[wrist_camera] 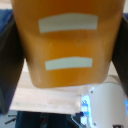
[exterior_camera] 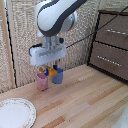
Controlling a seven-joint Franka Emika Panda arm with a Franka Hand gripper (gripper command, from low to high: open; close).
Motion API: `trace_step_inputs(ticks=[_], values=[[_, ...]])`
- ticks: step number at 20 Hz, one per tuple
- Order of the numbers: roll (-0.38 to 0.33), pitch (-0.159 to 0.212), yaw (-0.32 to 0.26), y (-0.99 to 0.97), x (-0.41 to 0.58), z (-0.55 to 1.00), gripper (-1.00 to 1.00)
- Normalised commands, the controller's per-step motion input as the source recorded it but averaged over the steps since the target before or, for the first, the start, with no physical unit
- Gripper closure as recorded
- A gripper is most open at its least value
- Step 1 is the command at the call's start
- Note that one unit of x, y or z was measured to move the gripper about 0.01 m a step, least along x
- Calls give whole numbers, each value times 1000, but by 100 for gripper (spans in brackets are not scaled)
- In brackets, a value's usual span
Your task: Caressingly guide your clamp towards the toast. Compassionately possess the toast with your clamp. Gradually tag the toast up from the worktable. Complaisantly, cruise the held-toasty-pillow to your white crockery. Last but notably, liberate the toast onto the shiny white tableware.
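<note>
Holding the toast point(exterior_camera: 49, 70) between closed fingers, the hand point(exterior_camera: 48, 64) is raised above the bench point(exterior_camera: 85, 100), in front of the pink cup point(exterior_camera: 42, 81) and blue cup point(exterior_camera: 57, 76). Grasp and lift judged done; carry and release outstanding. White plate point(exterior_camera: 15, 113) at 8 o'clock. Dark drawer cabinet point(exterior_camera: 111, 45) at 2 o'clock.

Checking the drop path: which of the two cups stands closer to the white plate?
The pink cup. It stands on the exterior view's left of the blue cup, on the side toward the plate.
</note>
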Motion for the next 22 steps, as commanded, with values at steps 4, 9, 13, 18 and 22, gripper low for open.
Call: trace_step_inputs(ticks=[4,9,13,18,22], values=[[0,-1,-43,913,351,-9,100],[-7,0,-64,923,309,-217,100],[-53,0,-74,902,225,-469,100],[-78,-3,-75,881,95,-561,100],[-58,-34,-70,771,59,-424,100]])
